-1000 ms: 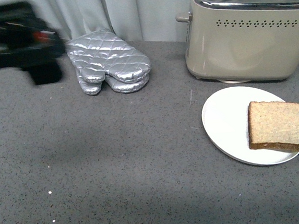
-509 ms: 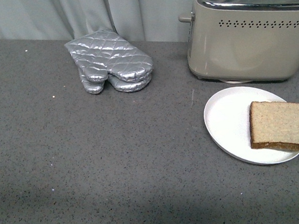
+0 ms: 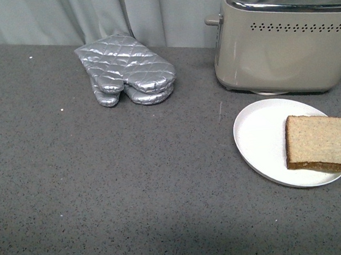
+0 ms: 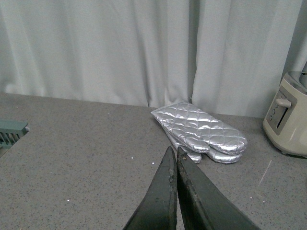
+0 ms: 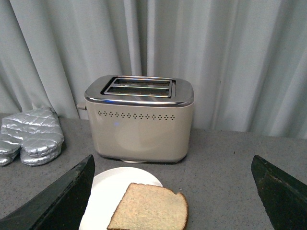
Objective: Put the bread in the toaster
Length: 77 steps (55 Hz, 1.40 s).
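Observation:
The bread (image 3: 324, 142) is a tan slice with a brown crust lying on the right side of a round white plate (image 3: 259, 139), seen in the front view. The beige toaster (image 3: 285, 37) with a chrome top and two slots stands behind the plate at the back right. In the right wrist view my right gripper (image 5: 172, 165) is open wide above the counter, with the bread (image 5: 151, 208), the plate (image 5: 108, 191) and the toaster (image 5: 141, 120) framed between its fingers. In the left wrist view my left gripper (image 4: 173, 151) is shut and empty above the counter.
A silver quilted oven mitt (image 3: 126, 70) lies at the back left of the toaster, also in the left wrist view (image 4: 201, 132) and the right wrist view (image 5: 31, 136). Grey curtains hang behind the dark speckled counter (image 3: 116, 186). Neither arm shows in the front view.
A few seconds ago a dark blurred arm showed at the far left of the front view; it has left that view. Bread, plate, toaster and mitt have not moved.

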Tool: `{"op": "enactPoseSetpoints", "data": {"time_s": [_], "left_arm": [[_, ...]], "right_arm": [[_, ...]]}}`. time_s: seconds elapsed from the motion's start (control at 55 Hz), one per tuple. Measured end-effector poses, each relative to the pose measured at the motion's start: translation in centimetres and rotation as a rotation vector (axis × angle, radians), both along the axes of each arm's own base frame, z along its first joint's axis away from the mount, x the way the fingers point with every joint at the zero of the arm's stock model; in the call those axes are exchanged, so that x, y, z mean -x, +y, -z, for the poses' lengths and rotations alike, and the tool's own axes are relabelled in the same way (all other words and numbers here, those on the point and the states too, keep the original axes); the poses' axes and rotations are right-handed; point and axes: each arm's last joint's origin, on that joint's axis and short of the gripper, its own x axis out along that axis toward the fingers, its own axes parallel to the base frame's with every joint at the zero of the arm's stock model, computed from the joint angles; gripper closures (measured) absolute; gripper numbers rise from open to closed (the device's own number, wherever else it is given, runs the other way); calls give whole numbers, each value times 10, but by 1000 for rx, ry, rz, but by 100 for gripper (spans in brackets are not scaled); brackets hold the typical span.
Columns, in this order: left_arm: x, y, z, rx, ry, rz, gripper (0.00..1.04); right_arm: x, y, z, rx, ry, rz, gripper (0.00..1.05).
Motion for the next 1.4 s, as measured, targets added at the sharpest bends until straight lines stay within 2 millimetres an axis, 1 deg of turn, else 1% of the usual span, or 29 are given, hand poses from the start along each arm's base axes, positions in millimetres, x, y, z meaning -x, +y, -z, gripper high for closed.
{"op": "enactPoseSetpoints", "data": {"time_s": [0.273,0.855,0.945,1.0,1.127,1.164,1.2,1.218,1.291,1.364,1.4], "left_arm": [[9,0,-1,0,-5,-1,101],[20,0,-1,0,-6,-1,101],[28,0,4,0,29,2,101],[30,0,2,0,3,2,101],[31,0,2,0,2,2,101],[31,0,2,0,2,2,98],[31,0,2,0,2,2,91],[31,0,2,0,2,2,89],[31,0,2,0,1,1,77],[31,0,2,0,0,2,64],[31,0,2,0,1,2,53]], "right_arm": [[0,0,0,0,0,1,10],[0,0,0,0,0,1,10],[0,0,0,0,0,1,10],[0,0,0,0,0,2,10],[0,0,0,0,0,1,10],[0,0,0,0,0,1,10],[0,0,0,3,2,3,10],[0,0,1,14,25,17,10],[-4,-1,1,77,150,32,10],[-19,-6,1,69,244,24,10],[-31,-10,1,49,292,29,10]]}}
